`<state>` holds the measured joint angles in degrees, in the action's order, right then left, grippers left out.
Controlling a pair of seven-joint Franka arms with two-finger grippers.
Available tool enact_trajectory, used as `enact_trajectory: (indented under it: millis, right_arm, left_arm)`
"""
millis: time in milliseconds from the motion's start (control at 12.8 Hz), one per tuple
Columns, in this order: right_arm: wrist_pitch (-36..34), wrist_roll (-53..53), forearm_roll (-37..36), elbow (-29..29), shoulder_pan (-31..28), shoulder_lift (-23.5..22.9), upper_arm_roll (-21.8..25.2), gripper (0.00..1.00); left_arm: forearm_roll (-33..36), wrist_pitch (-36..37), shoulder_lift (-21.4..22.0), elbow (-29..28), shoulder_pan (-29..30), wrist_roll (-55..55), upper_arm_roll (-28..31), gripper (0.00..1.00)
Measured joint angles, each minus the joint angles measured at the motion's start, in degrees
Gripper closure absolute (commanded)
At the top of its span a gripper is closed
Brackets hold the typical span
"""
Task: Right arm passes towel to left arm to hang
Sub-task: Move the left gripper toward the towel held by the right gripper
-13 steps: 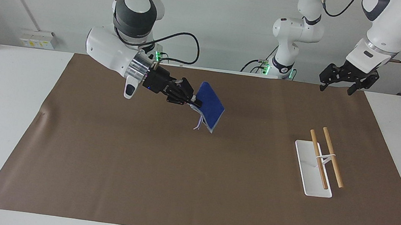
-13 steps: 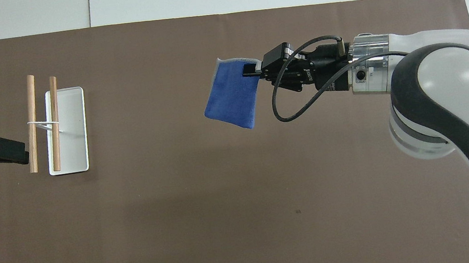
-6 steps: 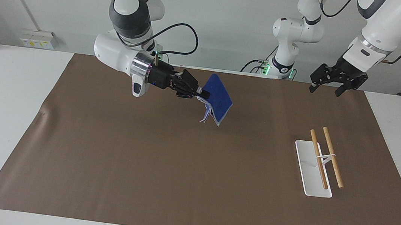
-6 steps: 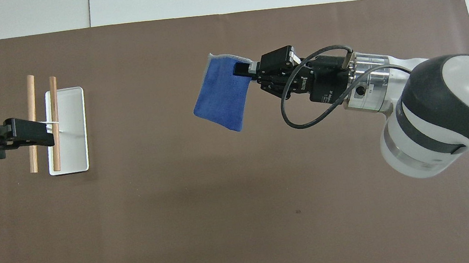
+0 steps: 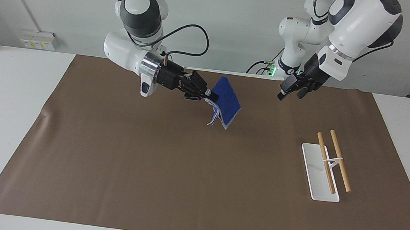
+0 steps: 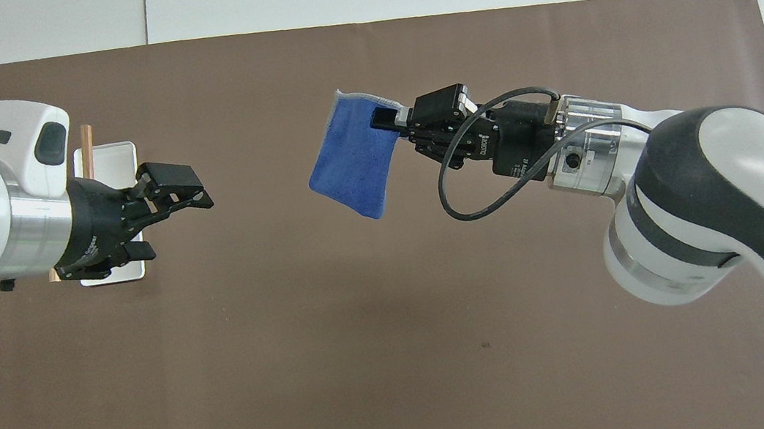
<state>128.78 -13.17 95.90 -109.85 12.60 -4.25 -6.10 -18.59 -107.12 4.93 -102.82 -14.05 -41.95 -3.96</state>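
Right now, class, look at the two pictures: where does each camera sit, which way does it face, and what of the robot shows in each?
Facing view: high across the table, facing the robots; both arms show in part, cut off by the top edge, the right gripper holding the towel up, the left gripper open in the air, the rack toward the left arm's end.
Overhead view: above the robots' end, looking forward and steeply down; forearms and the open left gripper enter from the sides.
Shared: the towel, both grippers, the rack and the brown mat, half a turn apart.
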Motion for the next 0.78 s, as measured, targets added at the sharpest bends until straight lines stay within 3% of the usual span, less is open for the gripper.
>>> enact_trajectory:
  millis: [234, 779]
  right_arm:
    - [0.1, 0.0, 0.0, -0.1, 0.0, 0.0, 0.0, 1.00]
    - [0.7, 0.0, 0.0, -0.3, 0.0, 0.0, 0.0, 1.00]
  left_arm:
    - [-3.7, -10.0, 2.5, -6.5, -4.0, -15.7, -0.1, 0.00]
    - [-5.2, -32.3, 3.0, -13.8, -14.3, -47.3, -0.1, 0.00]
